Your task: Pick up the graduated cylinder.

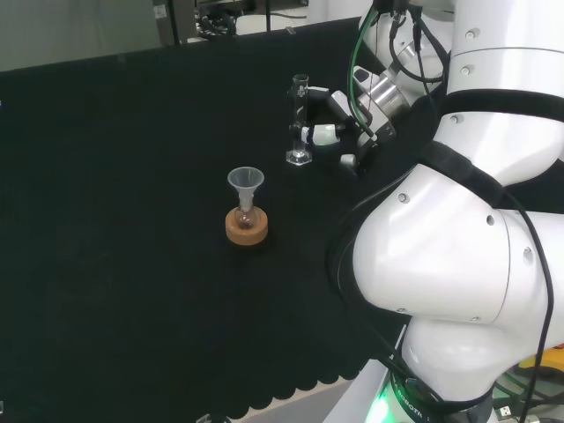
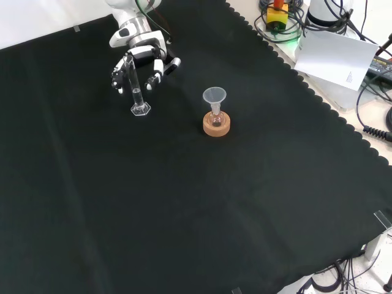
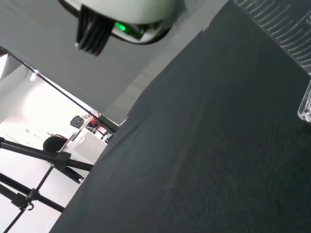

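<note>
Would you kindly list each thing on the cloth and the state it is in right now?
graduated cylinder: upright, base on the cloth, some clear liquid in its lower part
hand: at the cylinder, fingers curled beside it; whether they grip it is unclear
funnel: upright, stem down in the flask
flask: seated in the cork ring, contents unclear
cork ring: flat on the cloth

One graduated cylinder (image 2: 135,86) stands on the black cloth (image 2: 184,202), left of centre in the front view. One small flask (image 2: 216,116) sits to its right on one cork ring (image 2: 217,125), with one funnel (image 2: 214,97) in its neck. One hand (image 2: 147,61) is at the cylinder.
</note>
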Motion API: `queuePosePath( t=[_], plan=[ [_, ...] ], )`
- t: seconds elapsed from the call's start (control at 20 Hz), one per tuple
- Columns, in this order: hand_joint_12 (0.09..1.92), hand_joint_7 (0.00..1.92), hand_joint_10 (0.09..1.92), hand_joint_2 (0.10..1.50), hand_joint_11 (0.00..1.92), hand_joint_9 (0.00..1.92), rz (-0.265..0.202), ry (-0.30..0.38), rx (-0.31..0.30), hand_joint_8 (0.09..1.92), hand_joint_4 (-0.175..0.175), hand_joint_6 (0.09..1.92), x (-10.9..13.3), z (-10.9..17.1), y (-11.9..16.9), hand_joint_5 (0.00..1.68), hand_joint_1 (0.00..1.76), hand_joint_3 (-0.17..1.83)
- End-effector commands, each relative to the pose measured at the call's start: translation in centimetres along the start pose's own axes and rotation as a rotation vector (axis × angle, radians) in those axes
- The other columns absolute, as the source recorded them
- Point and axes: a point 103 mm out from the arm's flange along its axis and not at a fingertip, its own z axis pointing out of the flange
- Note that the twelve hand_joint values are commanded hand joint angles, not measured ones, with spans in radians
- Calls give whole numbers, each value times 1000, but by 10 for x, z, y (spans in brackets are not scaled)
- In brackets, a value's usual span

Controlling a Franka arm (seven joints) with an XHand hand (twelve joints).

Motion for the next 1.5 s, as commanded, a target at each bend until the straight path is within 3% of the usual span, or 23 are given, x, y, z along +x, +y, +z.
queuePosePath(
  t=[0.05, 0.7, 1.5],
  plan=[
    [1207, 600, 448, 635, 600, 844, 2, 4, -1, 572, -15, 152, -2, 4, 2, 674, 1073, 670],
    [1112, 658, 323, 706, 761, 966, 1, 21, -10, 555, -15, 455, -4, 6, 3, 618, 1075, 638],
    [1062, 647, 295, 746, 840, 1009, -30, 71, -28, 564, -17, 541, 0, 11, 5, 574, 1052, 627]
  ],
)
